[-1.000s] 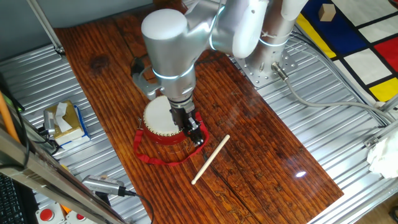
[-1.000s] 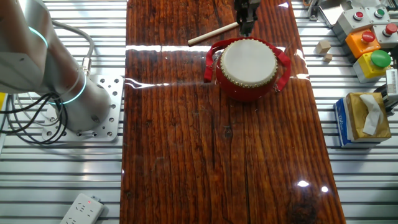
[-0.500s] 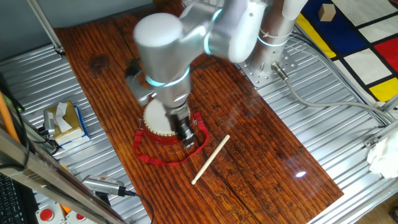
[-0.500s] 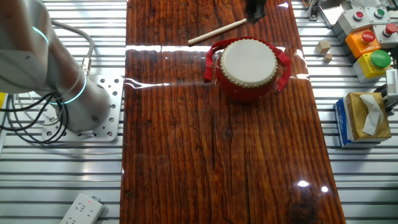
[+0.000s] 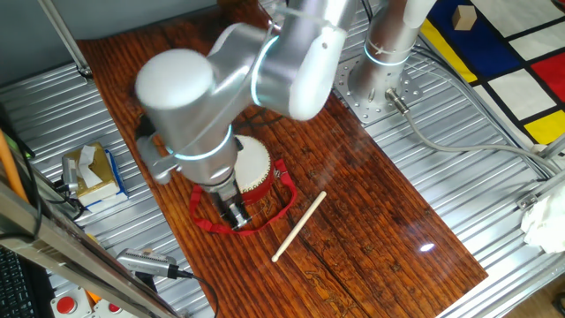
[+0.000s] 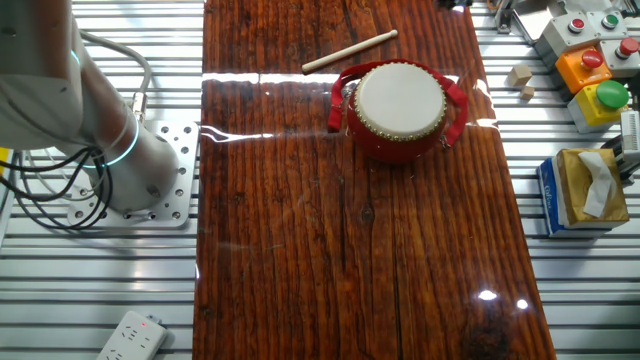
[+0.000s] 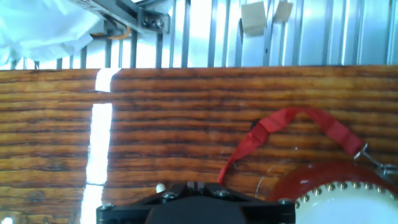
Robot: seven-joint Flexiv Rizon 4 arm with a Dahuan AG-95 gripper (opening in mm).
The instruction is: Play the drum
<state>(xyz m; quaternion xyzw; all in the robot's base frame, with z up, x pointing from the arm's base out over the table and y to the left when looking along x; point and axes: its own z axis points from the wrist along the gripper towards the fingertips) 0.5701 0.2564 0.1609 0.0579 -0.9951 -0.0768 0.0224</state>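
Note:
The drum (image 5: 253, 164) is small, round and red with a cream skin head and brass studs, and stands on the wooden board; it also shows in the other fixed view (image 6: 400, 102) and at the lower right of the hand view (image 7: 348, 198). Its red strap (image 7: 292, 123) loops out over the board. My gripper (image 5: 233, 215) hangs at the drum's near left side, over the strap, off the skin. In the hand view the fingers (image 7: 194, 185) look pressed together with nothing between them. The gripper is out of the other fixed view.
A thin pale wooden stick (image 5: 298, 227) lies on the board beside the drum, also in the other fixed view (image 6: 350, 52). A tissue box (image 5: 93, 172) sits off the board's edge. Button boxes (image 6: 592, 62) and small wooden blocks (image 6: 520, 76) stand on the metal table.
The arm has swung away from the stick side of the drum, across it to its other side. The gripper has left the other fixed view. Drum and stick have not moved.

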